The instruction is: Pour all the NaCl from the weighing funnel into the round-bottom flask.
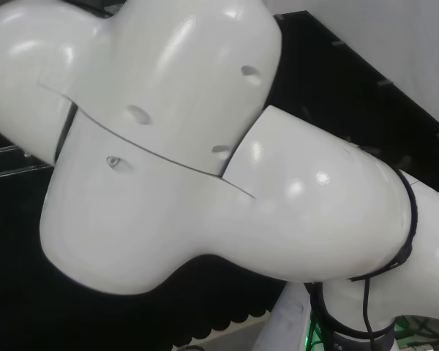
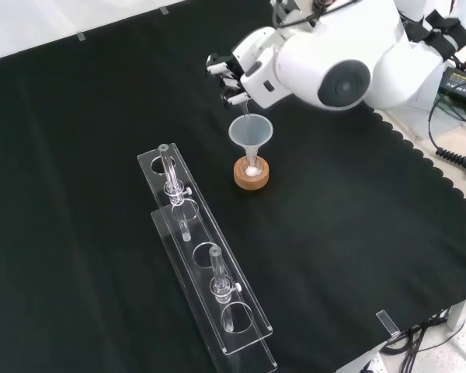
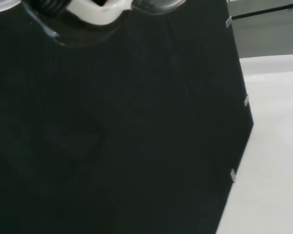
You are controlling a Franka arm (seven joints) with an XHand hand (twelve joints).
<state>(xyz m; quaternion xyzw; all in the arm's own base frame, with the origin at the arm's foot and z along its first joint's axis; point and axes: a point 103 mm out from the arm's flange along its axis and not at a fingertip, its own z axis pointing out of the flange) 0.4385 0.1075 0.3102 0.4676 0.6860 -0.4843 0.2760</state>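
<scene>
In the front view the hand (image 2: 231, 74) hangs just above a clear glass funnel (image 2: 251, 132). Its fingers are curled round a small clear weighing funnel (image 2: 245, 106), whose thin spout tips down toward the funnel's mouth. The funnel stands in the neck of the round-bottom flask (image 2: 252, 161), which rests on a cork ring (image 2: 252, 176). A little white powder shows at the flask's bottom. In the wrist view a white part of the hand (image 3: 95, 10) and a clear piece of glass (image 3: 156, 5) lie against the black cloth.
A clear plastic rack (image 2: 210, 264) with glass tubes (image 2: 170, 175) stands on the cloth nearer the front view's bottom left. The arm's big white links (image 1: 205, 146) stand close to the camera in the head view. Cables (image 2: 450, 148) lie beyond the cloth's scalloped right edge.
</scene>
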